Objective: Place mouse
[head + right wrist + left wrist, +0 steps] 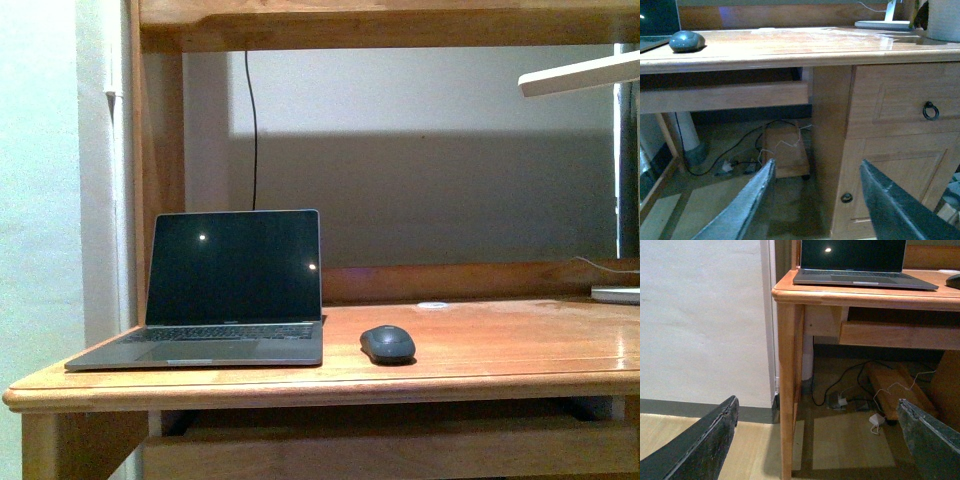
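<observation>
The dark grey oval mouse (387, 343) lies on the wooden desk (500, 350), just right of the open laptop (225, 290). It also shows in the right wrist view (687, 41) and at the frame edge in the left wrist view (953, 281). Neither arm shows in the front view. My left gripper (817, 432) is open and empty, held low in front of the desk's left leg (787, 390). My right gripper (817, 197) is open and empty, below the desk top, in front of the drawer cabinet (900, 150).
A white lamp arm (580, 75) reaches in at the upper right, its base (615, 294) on the desk's right end. A small white disc (432, 305) lies behind the mouse. Cables and a white charger (875, 420) lie on the floor under the desk. A wall (700, 320) stands left.
</observation>
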